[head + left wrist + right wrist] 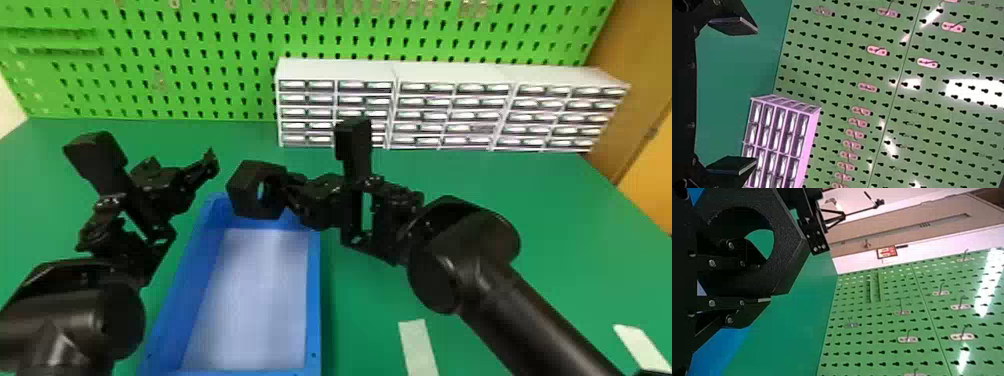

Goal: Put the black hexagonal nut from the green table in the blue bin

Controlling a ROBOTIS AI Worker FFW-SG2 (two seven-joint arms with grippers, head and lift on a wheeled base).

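Observation:
My right gripper [291, 192] is shut on the wall of the black hexagonal nut [257, 189], over the far end of the blue bin [313, 300]. The nut stands on edge, its round hole partly visible. In the right wrist view, one finger of the right gripper [755, 282] reaches into the hole of the nut [791, 250], the other lies along its outside. My left gripper [212, 162] is to the left of the nut, apart from it. In the left wrist view, the left gripper [734, 96] has its fingers wide apart with nothing between them.
White drawer cabinets [450, 115] stand at the back of the green table [525, 200], before a green pegboard [200, 60]. A pale strip [419, 345] lies right of the bin and another [642, 350] near the front right. Both forearms flank the bin.

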